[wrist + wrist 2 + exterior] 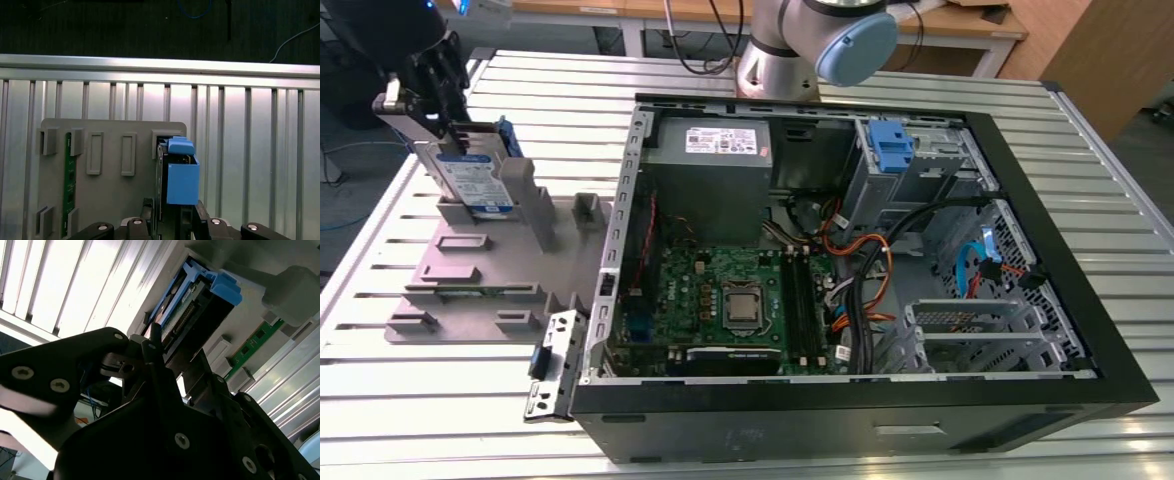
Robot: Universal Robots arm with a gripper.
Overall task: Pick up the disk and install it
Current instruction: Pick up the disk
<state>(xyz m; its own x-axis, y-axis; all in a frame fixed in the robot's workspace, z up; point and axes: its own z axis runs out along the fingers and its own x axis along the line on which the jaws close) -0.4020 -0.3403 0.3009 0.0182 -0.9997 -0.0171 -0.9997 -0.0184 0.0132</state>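
Disk (pixel 476 180): one, upright in grey fixture (pixel 470 268) (one claw (pixel 173 206) astride).

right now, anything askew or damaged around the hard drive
Nothing stands out. The silver-grey, blue-railed disk stands upright in its slot on the flat grey plastic holder, with the black gripper at its top edge.

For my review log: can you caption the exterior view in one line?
Gripper at the top of the disk standing upright in the grey fixture, beside the open computer case.
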